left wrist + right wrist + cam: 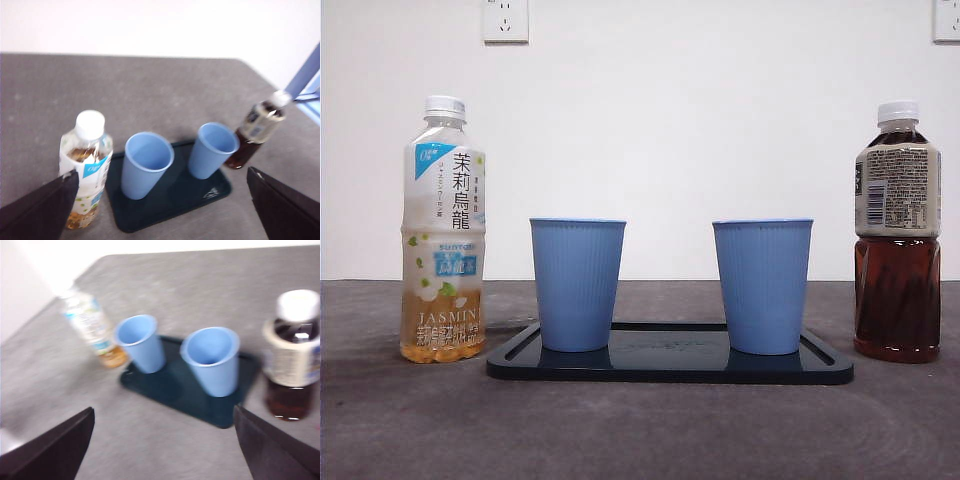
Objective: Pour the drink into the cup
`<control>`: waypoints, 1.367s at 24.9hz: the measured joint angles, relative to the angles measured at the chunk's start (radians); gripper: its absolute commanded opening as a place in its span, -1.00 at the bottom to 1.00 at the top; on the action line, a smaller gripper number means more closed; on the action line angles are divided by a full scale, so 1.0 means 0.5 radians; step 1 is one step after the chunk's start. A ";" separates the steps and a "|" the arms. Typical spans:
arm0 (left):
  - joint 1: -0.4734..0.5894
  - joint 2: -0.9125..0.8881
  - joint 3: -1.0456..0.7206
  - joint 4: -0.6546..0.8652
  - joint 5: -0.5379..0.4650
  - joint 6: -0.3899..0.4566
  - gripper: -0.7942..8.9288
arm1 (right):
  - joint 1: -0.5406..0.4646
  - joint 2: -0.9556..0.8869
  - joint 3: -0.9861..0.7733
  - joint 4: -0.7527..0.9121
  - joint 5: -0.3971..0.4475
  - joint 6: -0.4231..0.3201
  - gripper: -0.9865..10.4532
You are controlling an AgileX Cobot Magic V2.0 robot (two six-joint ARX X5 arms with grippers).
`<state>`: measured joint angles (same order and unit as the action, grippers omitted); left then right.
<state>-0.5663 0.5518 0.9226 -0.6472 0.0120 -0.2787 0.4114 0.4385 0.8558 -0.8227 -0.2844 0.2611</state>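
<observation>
Two blue ribbed cups stand upright on a dark tray [670, 368]: the left cup [577, 284] and the right cup [762, 286]. A jasmine tea bottle [443, 232] with a white cap stands left of the tray. A dark tea bottle [897, 235] with a white cap stands at the right. Both cups look empty in the wrist views. My left gripper [160, 210] hangs open above the table near the jasmine bottle [85, 167]. My right gripper [165, 445] hangs open, with the dark bottle [292, 357] close by. Neither gripper shows in the front view.
The grey table [640, 430] runs back to a white wall with two power sockets [506, 20] high up. Bare tabletop lies in front of the tray and behind it.
</observation>
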 measured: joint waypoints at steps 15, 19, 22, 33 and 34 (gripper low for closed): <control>0.000 -0.068 0.304 -0.449 0.027 0.101 -0.82 | 0.000 0.000 0.000 0.024 -0.110 -0.003 -0.80; 0.000 -0.068 0.304 -0.449 0.027 0.101 -0.82 | 0.000 0.000 0.000 0.024 -0.110 -0.003 -0.80; 0.000 -0.068 0.304 -0.448 0.027 0.101 -0.82 | 0.000 0.000 0.000 0.024 -0.110 -0.003 -0.80; 0.681 -0.253 -0.330 0.246 0.030 0.173 -0.82 | 0.000 0.000 0.000 0.024 -0.110 -0.003 -0.80; 0.775 -0.311 -0.459 0.318 0.028 0.211 -0.82 | 0.000 0.000 0.000 0.024 -0.110 -0.003 -0.80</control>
<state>-0.1787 0.3962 0.6933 -0.4881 0.0261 -0.1734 0.4114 0.4385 0.8558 -0.8104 -0.3393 0.2596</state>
